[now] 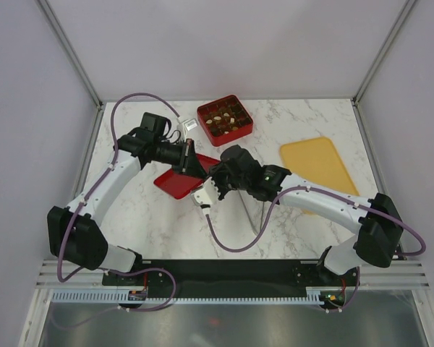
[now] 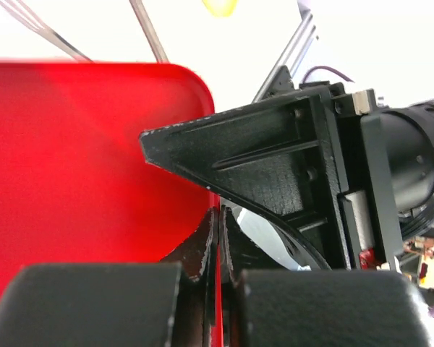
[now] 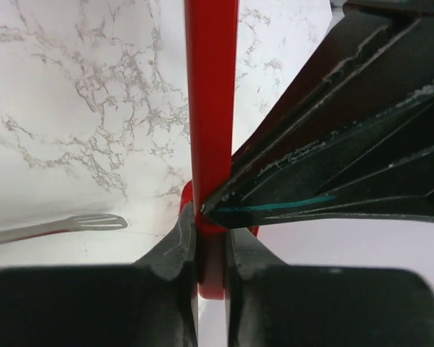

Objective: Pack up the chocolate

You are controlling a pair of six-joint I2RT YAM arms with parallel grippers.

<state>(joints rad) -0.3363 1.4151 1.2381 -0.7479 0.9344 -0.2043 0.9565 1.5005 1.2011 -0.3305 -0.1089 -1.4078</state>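
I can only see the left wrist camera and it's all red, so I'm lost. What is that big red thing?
Observer: The top view shows it whole. It's a flat red lid, sitting between the two arms.
Operator: Is the other arm holding it too?
Observer: Yes. In the right wrist view, the right gripper pinches the lid's edge.
Operator: Where's the chocolate?
Observer: The chocolate is in the red box, behind the lid in the top view.
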